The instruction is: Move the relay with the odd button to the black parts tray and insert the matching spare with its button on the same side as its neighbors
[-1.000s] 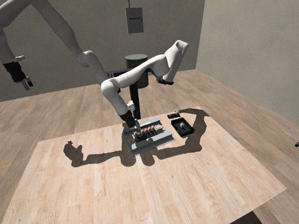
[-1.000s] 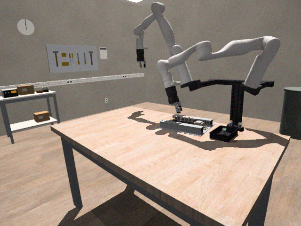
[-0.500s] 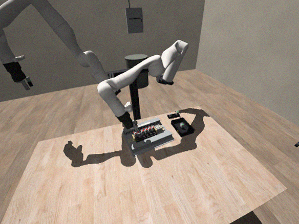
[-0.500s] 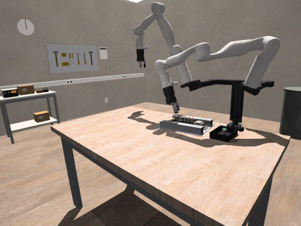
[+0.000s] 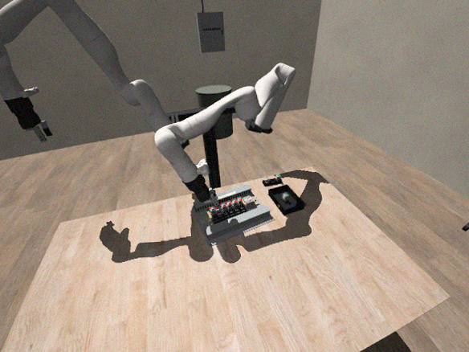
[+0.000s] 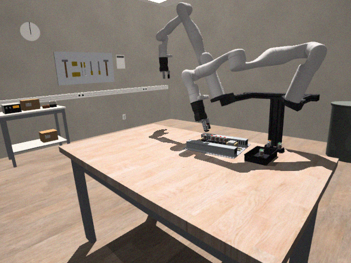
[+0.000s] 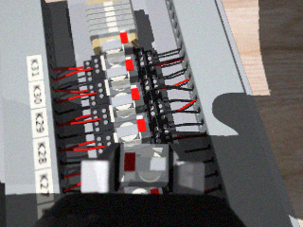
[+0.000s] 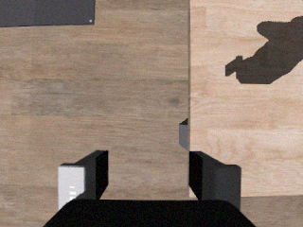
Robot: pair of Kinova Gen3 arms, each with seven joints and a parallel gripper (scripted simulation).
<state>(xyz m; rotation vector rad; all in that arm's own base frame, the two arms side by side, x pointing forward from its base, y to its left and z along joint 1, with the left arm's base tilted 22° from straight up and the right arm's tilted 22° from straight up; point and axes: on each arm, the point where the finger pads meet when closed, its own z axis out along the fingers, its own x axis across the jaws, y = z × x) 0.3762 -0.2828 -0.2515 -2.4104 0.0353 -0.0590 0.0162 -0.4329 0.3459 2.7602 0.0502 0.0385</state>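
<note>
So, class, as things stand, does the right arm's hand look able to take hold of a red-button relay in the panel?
Probably not yet. The right hand is open but well away from the panel, and the left hand hangs over the relay row.

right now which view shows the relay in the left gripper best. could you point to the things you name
The left wrist view: the relay (image 7: 147,176), red button visible, fills the space between the left gripper's (image 7: 143,176) fingers. Exterior shows it tiny at the fingertips; top barely separates it from the panel; right wrist misses it.
</note>
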